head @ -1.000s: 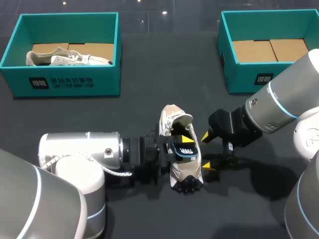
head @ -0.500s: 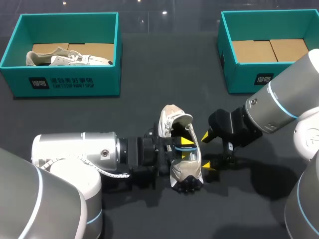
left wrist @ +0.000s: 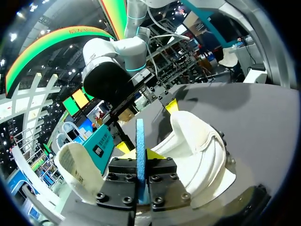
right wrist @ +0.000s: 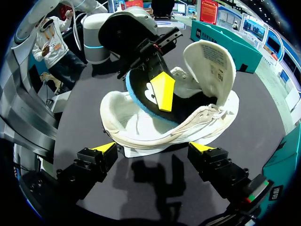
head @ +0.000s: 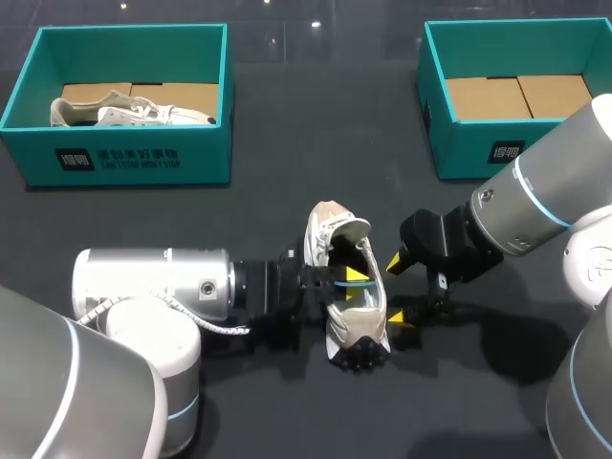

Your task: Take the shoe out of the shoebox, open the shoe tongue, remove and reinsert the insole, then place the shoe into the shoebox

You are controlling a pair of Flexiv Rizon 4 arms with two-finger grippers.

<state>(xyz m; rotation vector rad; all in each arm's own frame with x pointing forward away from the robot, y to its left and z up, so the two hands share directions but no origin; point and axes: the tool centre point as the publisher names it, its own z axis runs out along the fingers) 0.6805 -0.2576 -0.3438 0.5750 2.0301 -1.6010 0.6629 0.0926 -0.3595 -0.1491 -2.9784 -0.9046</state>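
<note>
white shoe (head: 356,330) upright, tongue (head: 346,230) open

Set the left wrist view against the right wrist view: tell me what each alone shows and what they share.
Left wrist only: the blue insole seen edge-on as a thin strip, clamped between the fingers of the left tool.
Right wrist only: the insole's black face within the opening of the shoe, and the right tool open, with the shoe just ahead of it.
Both: the white shoe, its raised tongue, the insole, and the opposite arm's yellow-tipped tool.
</note>
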